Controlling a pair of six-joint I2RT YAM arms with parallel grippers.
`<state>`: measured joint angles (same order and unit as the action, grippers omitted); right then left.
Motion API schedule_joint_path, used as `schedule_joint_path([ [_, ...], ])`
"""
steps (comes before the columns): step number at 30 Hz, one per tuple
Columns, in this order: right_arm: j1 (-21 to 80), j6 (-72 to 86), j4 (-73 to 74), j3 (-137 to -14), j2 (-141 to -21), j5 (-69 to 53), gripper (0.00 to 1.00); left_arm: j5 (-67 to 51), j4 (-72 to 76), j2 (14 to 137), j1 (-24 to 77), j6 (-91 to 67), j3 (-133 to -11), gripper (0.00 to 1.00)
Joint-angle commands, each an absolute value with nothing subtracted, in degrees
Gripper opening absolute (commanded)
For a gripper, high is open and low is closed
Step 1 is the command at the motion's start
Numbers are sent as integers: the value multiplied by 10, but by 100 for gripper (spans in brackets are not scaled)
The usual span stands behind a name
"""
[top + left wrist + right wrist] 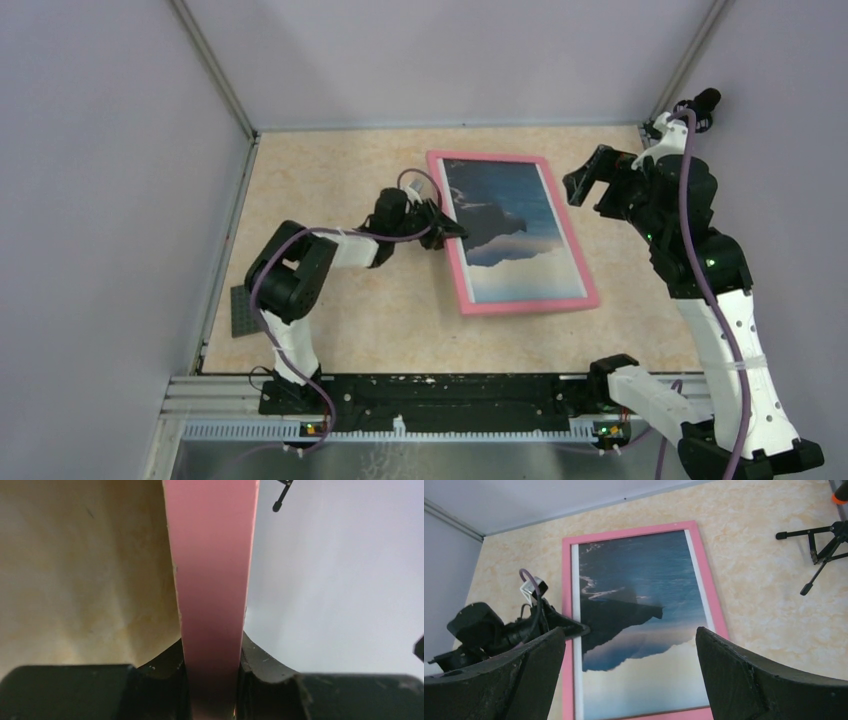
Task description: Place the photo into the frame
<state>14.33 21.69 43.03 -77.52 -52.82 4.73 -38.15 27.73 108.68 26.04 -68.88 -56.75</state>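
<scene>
Photo (515, 228) of blue sky and dark mountain sits inside the pink frame (530, 302), whose left side is raised off the beige table (330, 170). The left gripper (450, 228) is clamped on the frame's left rail, one finger against each side. The right gripper (587, 180) hangs near the frame's far right corner, fingers spread wide, holding nothing.

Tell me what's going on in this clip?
The left gripper has its jaws shut on the left edge of the pink frame, which is raised off the table. The photo already sits inside the frame's border, picture side up. The right gripper is open near the frame's far right corner and holds nothing. From the top view, the photo looks placed, with the left arm gripping the frame.
</scene>
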Motion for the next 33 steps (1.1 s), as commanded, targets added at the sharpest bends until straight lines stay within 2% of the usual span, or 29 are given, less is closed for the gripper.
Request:
schedule_joint_path([
  [1,139,224,418,-767,-510,48,99,-216,401,1046,348,-822,-484,0],
  [3,139,224,416,-761,-507,45,99,-144,443,1054,405,-878,-470,0],
  [6,139,222,422,-760,-503,41,99,-73,420,1095,467,-941,-506,0],
  [11,139,217,433,-760,-491,44,99,-50,418,1200,519,-970,-601,0],
  [17,139,221,438,-749,-470,39,99,-25,434,1269,538,-962,-650,0],
  [20,139,220,446,-747,-464,45,99,-45,460,1265,520,-933,-628,0],
  [26,139,219,441,-733,-459,47,99,-155,361,1221,422,-777,-629,0],
  [33,139,222,424,-720,-465,39,99,-248,316,1188,313,-705,-595,0],
])
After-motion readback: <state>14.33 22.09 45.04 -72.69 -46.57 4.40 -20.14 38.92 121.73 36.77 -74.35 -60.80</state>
